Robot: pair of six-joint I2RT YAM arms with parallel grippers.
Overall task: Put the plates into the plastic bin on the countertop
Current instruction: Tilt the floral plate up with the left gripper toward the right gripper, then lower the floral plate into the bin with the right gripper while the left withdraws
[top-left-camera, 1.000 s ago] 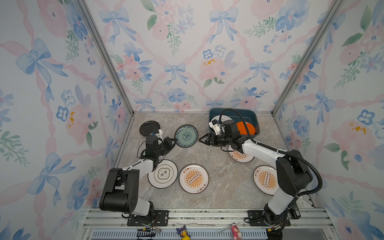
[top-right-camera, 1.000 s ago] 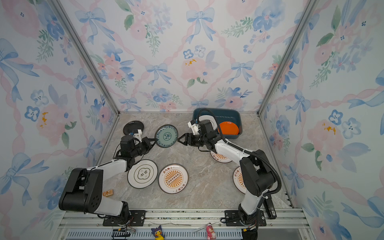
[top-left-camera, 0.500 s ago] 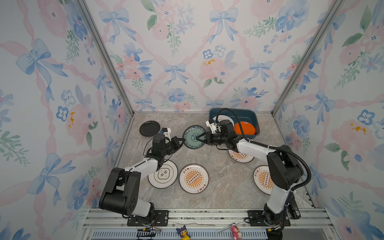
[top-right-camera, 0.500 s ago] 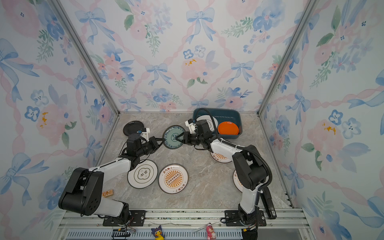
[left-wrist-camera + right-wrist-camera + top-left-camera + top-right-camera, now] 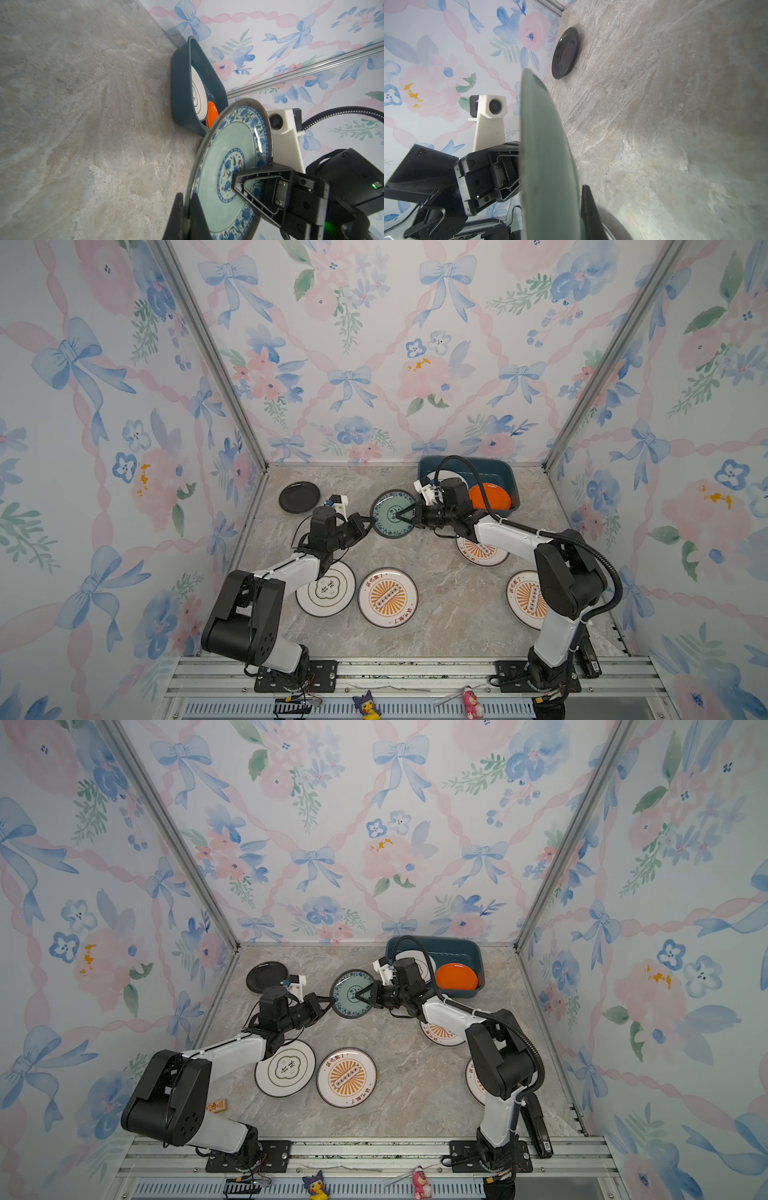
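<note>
Right claw [image 5: 400, 515] has moved in and pinches the teal plate [image 5: 385, 506]; left claw [image 5: 370, 523] grips opposite rim.
Handover: next I open left, carry to bin [image 5: 478, 466].

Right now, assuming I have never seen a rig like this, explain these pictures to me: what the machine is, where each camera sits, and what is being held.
Two robot arms are mounted at the near edge of a countertop, and each ends in a two-fingered hand. Two pictures look down from above and are nearly identical. The other two come from a camera on each wrist.

The left hand and right hand both pinch one teal patterned plate by opposite edges, lifted off the countertop. At the back stands a plastic bin, already holding a white plate and an orange plate.

Lying flat outside the bin are a black plate, a cloud-emblem plate and three sunburst plates.
</note>
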